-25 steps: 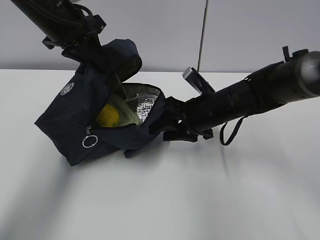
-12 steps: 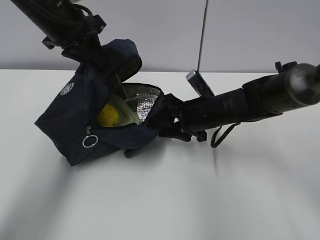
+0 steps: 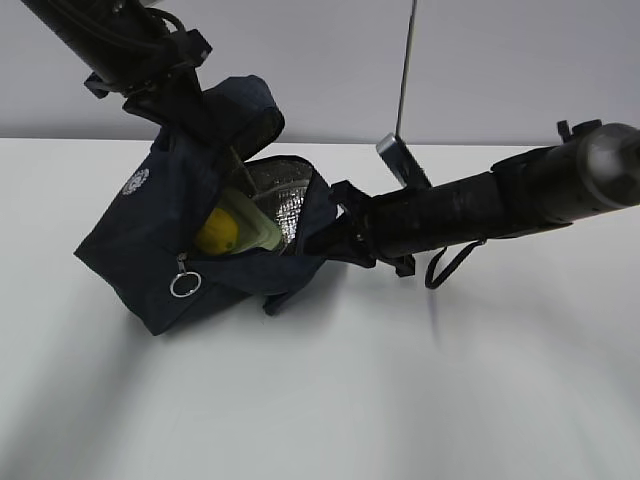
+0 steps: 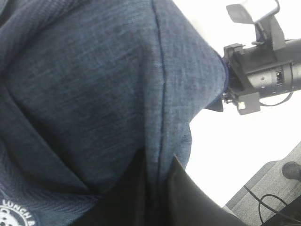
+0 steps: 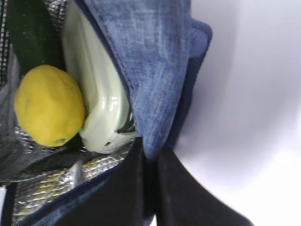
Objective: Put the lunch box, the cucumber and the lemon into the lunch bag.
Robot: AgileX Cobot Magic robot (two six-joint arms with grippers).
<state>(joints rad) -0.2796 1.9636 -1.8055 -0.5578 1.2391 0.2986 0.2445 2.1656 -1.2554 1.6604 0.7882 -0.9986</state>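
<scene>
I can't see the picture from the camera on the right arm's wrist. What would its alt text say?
Close-up into an open dark navy fabric lunch bag: a bright yellow oval lemon rests against a pale sage-green lidded lunch box, with a dark green cucumber behind them on silver foil lining. The right gripper pinches the bag's edge over a white table.

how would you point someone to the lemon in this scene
Find the dark navy fabric lunch bag lying tilted on the white table. Inside its open, foil-lined mouth, the small bright yellow oval lemon rests against the pale sage-green lunch box lid, the only yellow thing there.
</scene>
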